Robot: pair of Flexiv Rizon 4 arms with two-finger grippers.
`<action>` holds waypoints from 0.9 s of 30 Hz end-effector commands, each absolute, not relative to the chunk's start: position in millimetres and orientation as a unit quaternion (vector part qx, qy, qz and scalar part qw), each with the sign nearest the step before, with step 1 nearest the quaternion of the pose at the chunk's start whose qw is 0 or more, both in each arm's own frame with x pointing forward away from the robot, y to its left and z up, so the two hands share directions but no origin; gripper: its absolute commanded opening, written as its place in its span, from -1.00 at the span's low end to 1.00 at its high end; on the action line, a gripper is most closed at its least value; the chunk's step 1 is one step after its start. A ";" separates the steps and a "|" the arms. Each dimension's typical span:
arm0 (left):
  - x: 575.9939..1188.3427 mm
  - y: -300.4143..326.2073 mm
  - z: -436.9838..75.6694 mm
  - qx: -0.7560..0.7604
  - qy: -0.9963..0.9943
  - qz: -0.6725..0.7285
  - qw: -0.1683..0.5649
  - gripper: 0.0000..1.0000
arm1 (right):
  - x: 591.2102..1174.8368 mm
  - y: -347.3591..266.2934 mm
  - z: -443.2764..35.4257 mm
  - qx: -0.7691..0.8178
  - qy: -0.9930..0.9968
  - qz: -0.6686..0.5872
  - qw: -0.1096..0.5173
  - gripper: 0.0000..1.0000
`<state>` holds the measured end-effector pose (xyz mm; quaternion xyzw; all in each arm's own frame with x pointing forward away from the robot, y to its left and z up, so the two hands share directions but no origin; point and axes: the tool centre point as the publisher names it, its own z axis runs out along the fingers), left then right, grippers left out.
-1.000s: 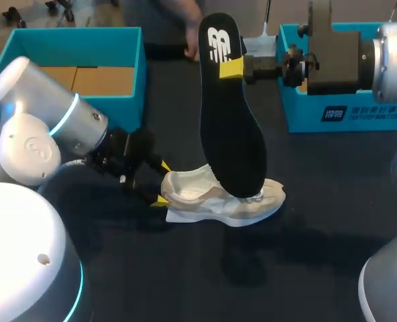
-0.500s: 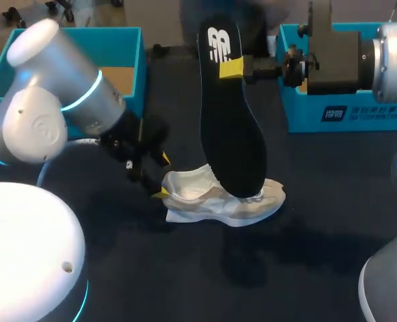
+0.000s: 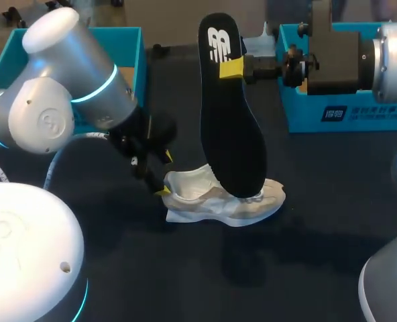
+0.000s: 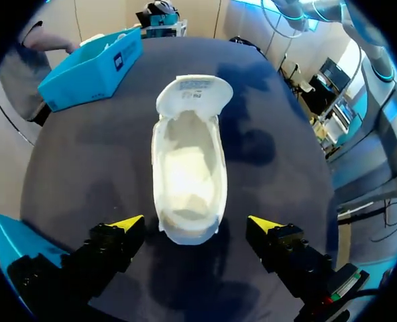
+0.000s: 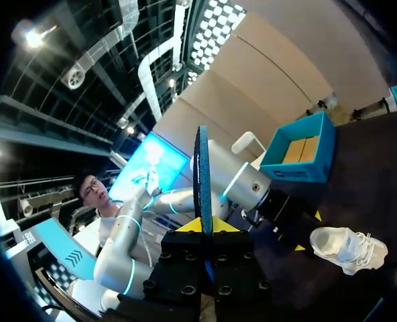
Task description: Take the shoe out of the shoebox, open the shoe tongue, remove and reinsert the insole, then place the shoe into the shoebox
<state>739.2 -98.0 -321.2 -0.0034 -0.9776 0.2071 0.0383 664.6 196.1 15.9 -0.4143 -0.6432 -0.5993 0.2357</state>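
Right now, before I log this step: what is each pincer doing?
Left pincer: open, either side of the shoe heel.
Right pincer: closed on the insole.

dark table: one white shoe upright on its sole, near the middle; left teal box, far side; right teal box, far side.

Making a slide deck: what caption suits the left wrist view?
Open left pincer frames the heel of the white shoe, its tongue folded forward, on the dark table.
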 end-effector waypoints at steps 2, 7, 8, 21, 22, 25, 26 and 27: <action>737.4 -109.0 -300.1 -0.013 -0.986 0.166 0.025 1.00 | 664.5 199.0 15.4 -0.416 -0.643 -0.599 0.234 -1.00; 739.5 -120.2 -297.0 -0.020 -0.991 0.131 0.017 1.00 | 664.5 199.0 15.4 -0.416 -0.643 -0.599 0.234 -1.00; 739.5 -122.4 -296.8 -0.022 -0.992 0.126 0.014 1.00 | 664.5 199.0 15.4 -0.416 -0.643 -0.599 0.234 -1.00; 757.8 -142.7 -304.8 -0.001 -0.992 0.123 0.013 1.00 | 664.5 199.0 15.4 -0.416 -0.643 -0.599 0.234 -1.00; 757.8 -142.7 -304.8 -0.001 -0.992 0.123 0.013 1.00 | 664.5 199.0 15.4 -0.416 -0.643 -0.599 0.234 -1.00; 768.7 -150.2 -309.5 0.016 -0.994 0.108 0.006 1.00 | 664.5 199.0 15.4 -0.416 -0.643 -0.599 0.234 -1.00; 771.9 -151.2 -310.1 0.021 -0.994 0.105 0.005 1.00 | 664.5 199.0 15.4 -0.416 -0.643 -0.599 0.234 -1.00; 774.8 -152.6 -311.0 0.023 -0.994 0.106 0.005 1.00 | 664.5 199.0 15.4 -0.416 -0.643 -0.599 0.234 -1.00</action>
